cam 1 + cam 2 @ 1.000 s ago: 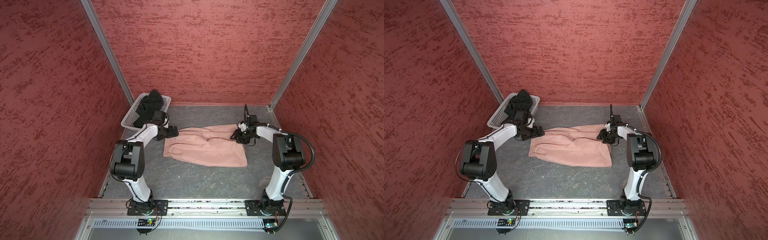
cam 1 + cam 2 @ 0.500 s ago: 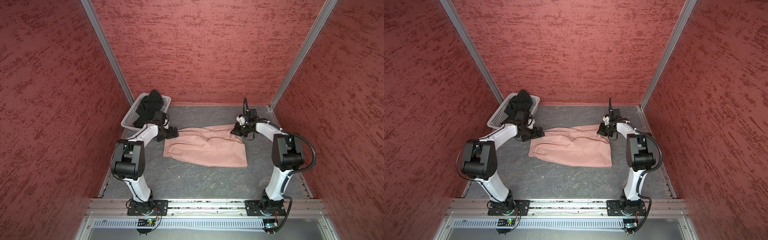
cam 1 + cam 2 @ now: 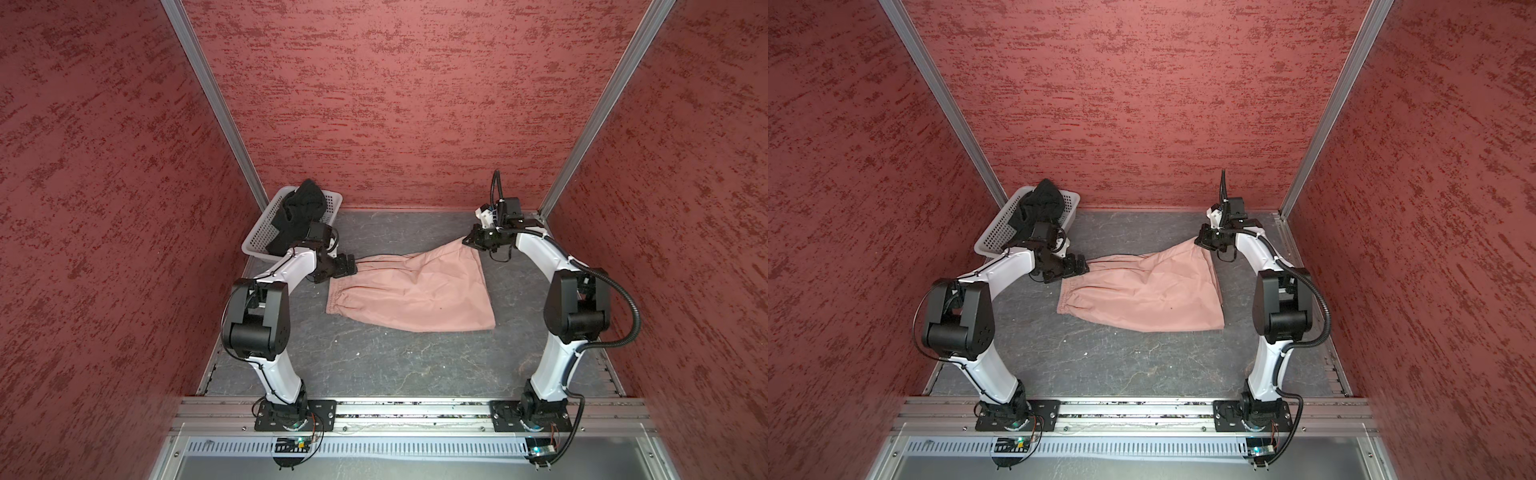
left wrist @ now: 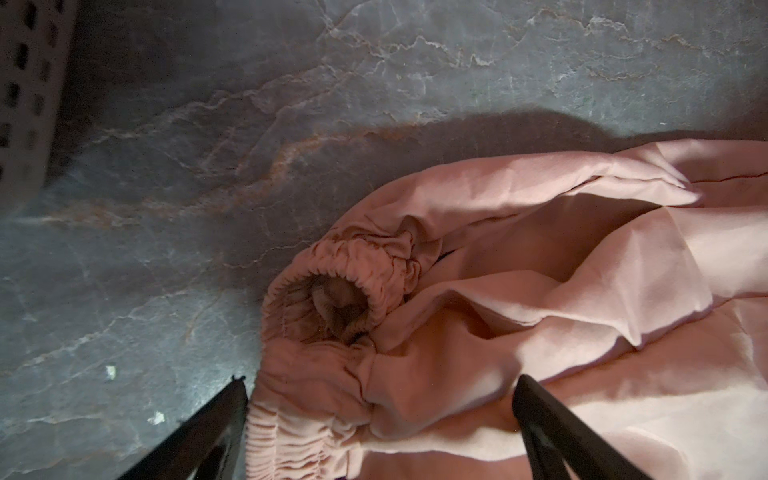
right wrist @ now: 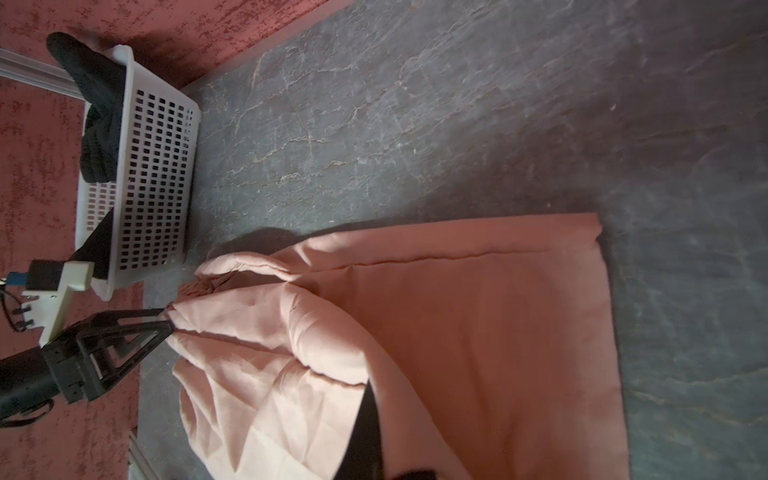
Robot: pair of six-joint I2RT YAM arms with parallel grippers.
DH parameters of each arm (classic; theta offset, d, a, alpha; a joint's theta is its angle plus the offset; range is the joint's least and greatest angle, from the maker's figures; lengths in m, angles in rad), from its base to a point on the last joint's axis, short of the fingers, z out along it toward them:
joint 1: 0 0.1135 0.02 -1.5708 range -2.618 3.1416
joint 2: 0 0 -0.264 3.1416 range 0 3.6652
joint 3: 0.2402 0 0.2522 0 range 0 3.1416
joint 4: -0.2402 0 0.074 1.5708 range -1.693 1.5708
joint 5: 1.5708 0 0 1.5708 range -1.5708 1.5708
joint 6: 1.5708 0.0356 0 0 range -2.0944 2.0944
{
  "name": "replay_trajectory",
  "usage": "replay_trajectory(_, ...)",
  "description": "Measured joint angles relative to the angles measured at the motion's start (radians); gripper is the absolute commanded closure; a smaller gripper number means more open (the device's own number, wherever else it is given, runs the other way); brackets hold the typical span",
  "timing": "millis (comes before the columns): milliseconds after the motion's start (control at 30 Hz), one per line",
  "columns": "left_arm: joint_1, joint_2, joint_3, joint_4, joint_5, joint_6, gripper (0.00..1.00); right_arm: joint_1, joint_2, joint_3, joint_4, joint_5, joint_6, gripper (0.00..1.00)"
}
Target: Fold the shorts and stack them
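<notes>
The dusty pink cloth shorts point(image 3: 415, 291) are spread left-to-right mid-frame, the upper-right hem corner point(image 3: 459, 250) pinched in the closed right gripper point(image 3: 468, 242), the left waistband end point(image 4: 332, 291) straddled by the wide-open left gripper point(image 3: 352, 265).

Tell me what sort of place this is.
Most likely a robot test cell, not a home. Red textured panels set in aluminium posts wall in a grey stone-look tabletop. A left arm and a right arm are bolted to a metal rail, working on pink shorts.
</notes>
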Motion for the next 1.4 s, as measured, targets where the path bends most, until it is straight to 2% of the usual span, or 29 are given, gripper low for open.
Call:
replay_trajectory(33, 0.000, 0.000, 0.000, 0.000, 0.000, 0.000, 0.01, 0.000, 0.021, 0.018, 0.000, 0.005, -0.003, 0.89)
replay_trajectory(100, 0.000, 0.000, 0.000, 0.000, -0.002, 0.000, 0.01, 0.000, 0.068, 0.050, 0.000, 0.016, -0.010, 0.58)
replay_trajectory(133, 0.000, 0.000, 0.000, 0.000, -0.005, 0.000, 0.01, 0.000, 0.088, 0.061, -0.001, 0.024, -0.010, 0.48)
replay_trajectory(333, 0.003, -0.019, 0.000, -0.014, -0.034, 0.002, 0.01, 0.000, 0.201, 0.137, -0.051, 0.099, -0.021, 0.41)
replay_trajectory(467, 0.010, -0.055, 0.006, -0.041, -0.061, 0.002, 0.01, 0.000, 0.178, 0.130, -0.076, 0.141, -0.027, 0.38)
replay_trajectory(600, 0.013, -0.130, 0.024, -0.053, -0.081, -0.001, 0.00, 0.006, 0.024, 0.038, -0.055, 0.189, -0.027, 0.40)
replay_trajectory(733, -0.013, -0.209, 0.042, -0.019, -0.061, 0.016, 0.01, 0.029, -0.192, -0.099, 0.043, 0.172, -0.022, 0.58)
replay_trajectory(833, -0.050, -0.207, 0.036, 0.026, -0.022, 0.036, 0.01, 0.086, -0.267, -0.205, 0.167, 0.095, 0.003, 0.62)
replay_trajectory(1000, -0.061, -0.068, 0.021, 0.039, -0.016, 0.053, 0.01, 0.201, -0.195, -0.380, 0.317, 0.006, 0.068, 0.67)
replay_trajectory(1133, -0.056, 0.003, -0.013, 0.030, -0.026, 0.057, 0.01, 0.235, -0.157, -0.531, 0.360, -0.020, 0.127, 0.68)
replay_trajectory(1300, -0.044, -0.015, -0.015, 0.002, -0.056, 0.035, 0.01, 0.251, -0.154, -0.557, 0.358, 0.064, 0.146, 0.71)
replay_trajectory(1400, -0.003, -0.094, -0.052, -0.007, -0.051, 0.007, 0.01, 0.240, -0.146, -0.557, 0.346, 0.119, 0.158, 0.71)
